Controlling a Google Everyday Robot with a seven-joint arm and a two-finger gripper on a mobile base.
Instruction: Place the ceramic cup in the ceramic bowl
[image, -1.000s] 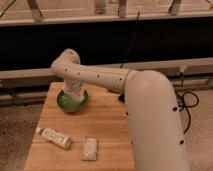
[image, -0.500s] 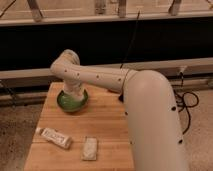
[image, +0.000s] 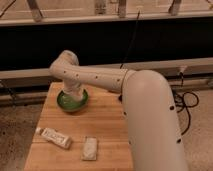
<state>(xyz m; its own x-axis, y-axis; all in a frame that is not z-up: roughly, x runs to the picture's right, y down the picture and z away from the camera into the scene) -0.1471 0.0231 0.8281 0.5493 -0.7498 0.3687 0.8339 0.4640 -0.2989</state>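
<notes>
Camera view: the ceramic cup cannot be made out, hidden where the arm reaches down over the ceramic bowl (image: 64, 104). The green bowl sits at the far left part of the wooden desk (image: 107, 125). The end effector (image: 74, 96) is above the bowl, over its middle. Nearer the front edge lie a white printed tube (image: 54, 138) and, just beside it, a flat white packet (image: 90, 148).

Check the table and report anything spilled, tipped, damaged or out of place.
Nothing stands out. The green ceramic bowl sits upright near the table's far left corner, with the gripper above it. The white tube and the flat packet lie flat near the front edge. No spills or damage are visible; the ceramic cup is hidden.
</notes>
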